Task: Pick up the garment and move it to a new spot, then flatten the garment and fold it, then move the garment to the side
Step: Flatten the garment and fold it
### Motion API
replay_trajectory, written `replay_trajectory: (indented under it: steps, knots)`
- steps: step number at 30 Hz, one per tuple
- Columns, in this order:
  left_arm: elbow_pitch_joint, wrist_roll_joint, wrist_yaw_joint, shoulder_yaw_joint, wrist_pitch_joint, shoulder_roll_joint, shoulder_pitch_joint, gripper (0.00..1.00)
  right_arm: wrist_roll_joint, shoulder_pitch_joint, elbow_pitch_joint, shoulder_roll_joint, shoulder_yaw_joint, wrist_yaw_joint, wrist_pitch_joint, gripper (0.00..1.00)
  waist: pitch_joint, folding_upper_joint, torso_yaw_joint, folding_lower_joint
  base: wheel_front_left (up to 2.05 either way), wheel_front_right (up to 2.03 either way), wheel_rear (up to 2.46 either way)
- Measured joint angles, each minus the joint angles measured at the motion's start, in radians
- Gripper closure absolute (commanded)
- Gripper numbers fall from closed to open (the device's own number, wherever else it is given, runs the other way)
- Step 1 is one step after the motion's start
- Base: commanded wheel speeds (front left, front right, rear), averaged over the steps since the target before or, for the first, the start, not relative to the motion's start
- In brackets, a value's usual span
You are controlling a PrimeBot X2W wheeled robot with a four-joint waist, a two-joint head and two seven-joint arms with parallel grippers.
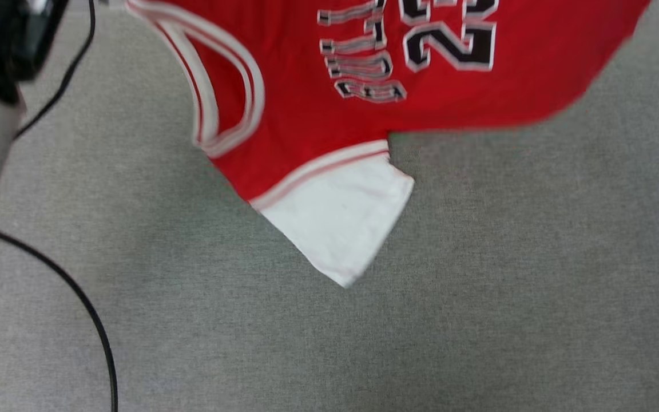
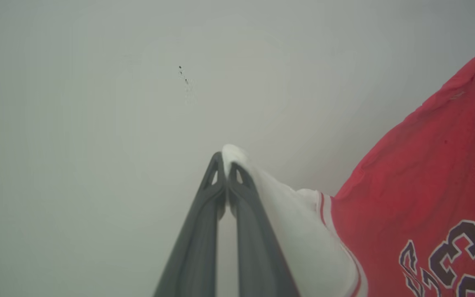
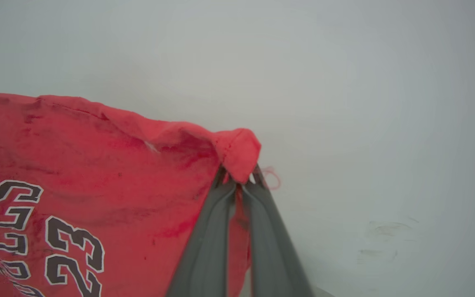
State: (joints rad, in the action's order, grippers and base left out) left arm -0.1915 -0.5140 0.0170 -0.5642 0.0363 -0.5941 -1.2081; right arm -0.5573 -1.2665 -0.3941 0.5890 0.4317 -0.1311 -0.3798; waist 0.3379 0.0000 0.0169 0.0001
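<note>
We hold the garment aloft at twelve o'clock; left end effector pinches its white sleeve, right end effector a red corner. We should lower it evenly, taut.

Upper part of the garment beyond the head view's top edge, the rest motion-blurred.

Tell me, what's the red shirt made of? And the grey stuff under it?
The shirt looks like soft, matte cloth, maybe cotton: it sags and creases. The grey surface looks like woven cloth: flat, with fine crossing threads.
</note>
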Motion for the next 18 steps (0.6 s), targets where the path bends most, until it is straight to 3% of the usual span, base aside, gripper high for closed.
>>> replay_trajectory:
  steps: [9,18]
  knots:
    - [-0.215,0.055,-0.084,-0.006,-0.003,0.072,-0.399,1.00,0.154,-0.316,-0.120,-0.071,-0.005,0.000,0.006,1.00,0.116,0.0000,-0.005,0.0001,0.00,0.00,0.00]
    - [-0.395,0.088,-0.129,-0.012,0.049,0.102,-0.721,1.00,0.238,-0.583,-0.272,-0.144,-0.017,0.000,0.085,1.00,0.214,0.0000,-0.015,0.0000,0.00,0.00,0.00]
